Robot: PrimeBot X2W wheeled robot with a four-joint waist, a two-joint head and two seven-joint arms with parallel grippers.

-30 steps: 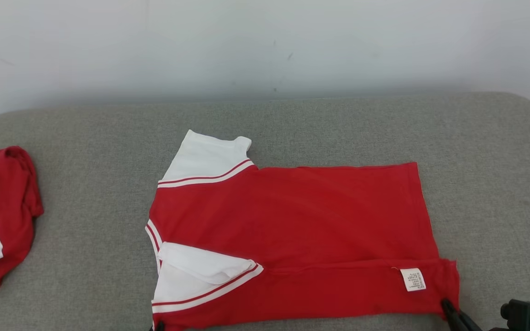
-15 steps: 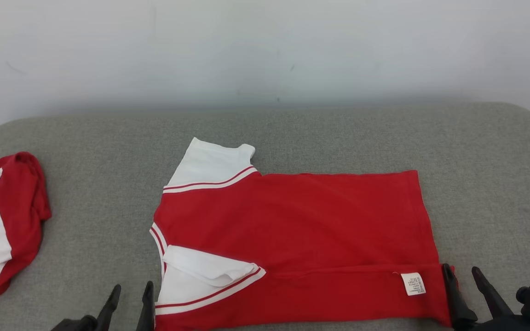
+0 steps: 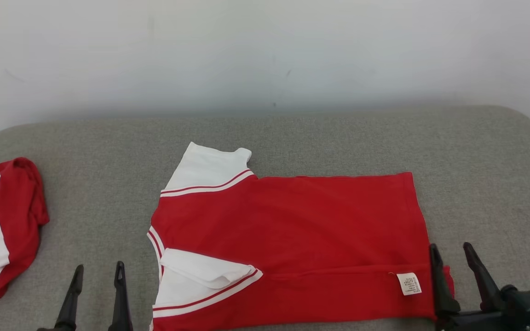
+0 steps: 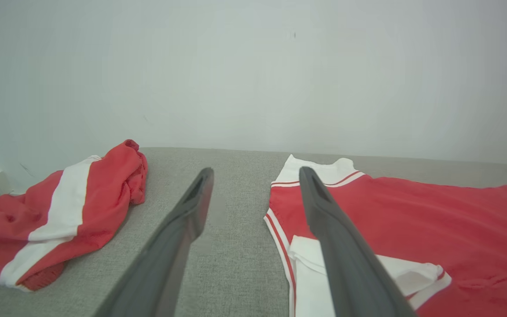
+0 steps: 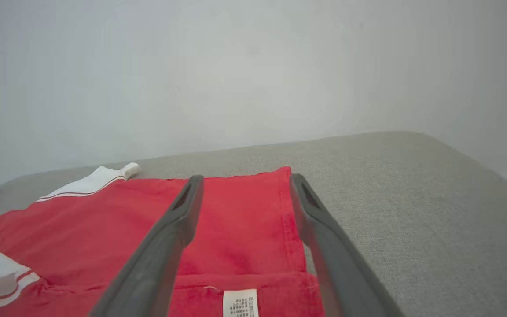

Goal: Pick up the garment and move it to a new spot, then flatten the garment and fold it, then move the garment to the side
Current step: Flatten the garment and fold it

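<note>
Left gripper [image 3: 99,266]: your jaws stand wide apart and hold nothing. They sit over bare tabletop [image 3: 292,133], just beside the collar end of the garment [image 3: 302,220].
Right gripper [image 3: 450,246]: the jaws are wide apart and empty here too. One finger crosses the hem corner and the other is over bare tabletop. Neither touches the cloth.
Garment: it lies flat in the middle of the tabletop with its near long edge turned over into a folded strip [image 3: 338,294]. The strip shows the label [image 3: 409,283].
Sleeves: the near sleeve [image 3: 200,269] is folded in on top of the body. The far sleeve [image 3: 205,165] juts out past the body.
Stage, as you may judge it: the first fold is laid, and the far side is not yet folded.
Risk one: if you pinch only the top layer at the hem corner, the strip may peel open.
Risk two: your left jaws are off the cloth, so closing there would grab nothing and a one-sided lift would skew the garment.
Risk three: the far sleeve may bunch if you fold over it.
Holders: the tabletop carries everything, including a second garment [image 3: 2,225] crumpled at its left end. That may crowd the side spot.
</note>
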